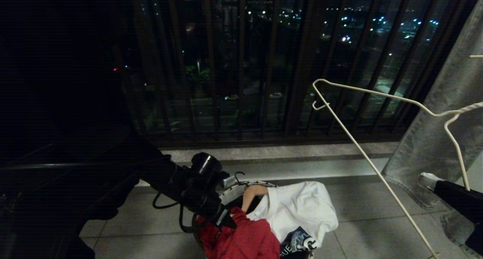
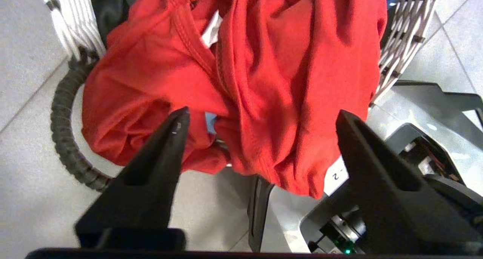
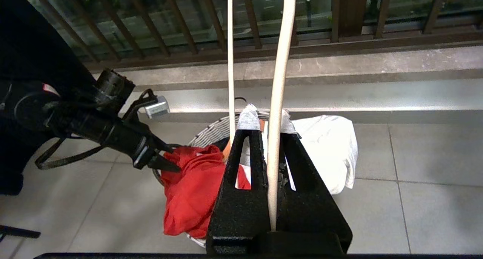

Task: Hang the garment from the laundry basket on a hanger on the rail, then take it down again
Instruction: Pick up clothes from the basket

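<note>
The red garment (image 1: pixel 241 240) (image 2: pixel 264 74) (image 3: pixel 188 191) lies bunched over the near rim of the laundry basket (image 1: pixel 236 191) (image 2: pixel 71 21) (image 3: pixel 211 132) and hangs down its outside. My left gripper (image 1: pixel 226 221) (image 2: pixel 262 117) (image 3: pixel 166 161) stands open right at the cloth, which lies just past its fingertips and is not pinched. My right gripper (image 1: pixel 428 180) (image 3: pixel 268 117) is shut on the thin white wire hanger (image 1: pixel 377 168) (image 3: pixel 279 62), held in the air to the basket's right. The rail is out of view.
A white T-shirt (image 1: pixel 302 206) with a dark print fills the basket's right half. Dark railing bars (image 1: pixel 241 62) and a stone ledge (image 1: pixel 302 153) run behind it. Grey denim cloth (image 1: pixel 445 119) hangs at the right. My own base (image 2: pixel 415 111) sits close beside the basket.
</note>
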Controlling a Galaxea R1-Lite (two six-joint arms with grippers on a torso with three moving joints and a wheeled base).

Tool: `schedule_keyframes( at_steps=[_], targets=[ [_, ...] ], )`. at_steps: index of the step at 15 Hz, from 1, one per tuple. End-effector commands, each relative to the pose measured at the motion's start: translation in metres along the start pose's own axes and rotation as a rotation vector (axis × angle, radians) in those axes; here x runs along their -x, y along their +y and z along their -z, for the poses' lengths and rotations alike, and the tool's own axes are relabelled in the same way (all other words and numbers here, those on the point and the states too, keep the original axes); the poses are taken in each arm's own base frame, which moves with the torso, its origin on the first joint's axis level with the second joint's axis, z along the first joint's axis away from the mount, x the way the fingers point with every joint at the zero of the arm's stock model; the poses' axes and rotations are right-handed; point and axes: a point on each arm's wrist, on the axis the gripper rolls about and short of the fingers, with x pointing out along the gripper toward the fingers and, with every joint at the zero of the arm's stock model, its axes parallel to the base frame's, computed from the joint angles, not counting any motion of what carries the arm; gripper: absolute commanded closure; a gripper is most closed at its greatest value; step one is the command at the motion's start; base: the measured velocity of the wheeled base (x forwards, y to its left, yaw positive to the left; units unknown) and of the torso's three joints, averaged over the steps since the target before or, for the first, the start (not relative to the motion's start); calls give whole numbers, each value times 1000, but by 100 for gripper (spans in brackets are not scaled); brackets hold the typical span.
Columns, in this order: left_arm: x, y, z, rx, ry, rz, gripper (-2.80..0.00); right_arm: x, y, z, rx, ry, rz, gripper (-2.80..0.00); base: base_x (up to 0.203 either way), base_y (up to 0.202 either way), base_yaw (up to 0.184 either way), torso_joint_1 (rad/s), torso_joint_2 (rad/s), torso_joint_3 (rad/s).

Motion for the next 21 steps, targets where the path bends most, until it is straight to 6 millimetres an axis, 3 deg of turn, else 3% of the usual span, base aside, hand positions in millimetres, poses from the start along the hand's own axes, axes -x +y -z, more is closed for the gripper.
schedule_keyframes(
  at_steps=[1,9,21],
  targets=[
    [-12,-12,-1,-30,20,15,-280,1,0,-2,-6,-11,-2,0,0,0,0,0,0,0],
    [-31,-19,-3,-63,52,-92,-280,4,-1,-4,-12,-24,-7,0,0,0,0,0,0,0],
    [-43,-41,-13,-94,147,-153,-280,4,0,-4,-15,-26,-7,0,0,0,0,0,0,0]
  ],
)
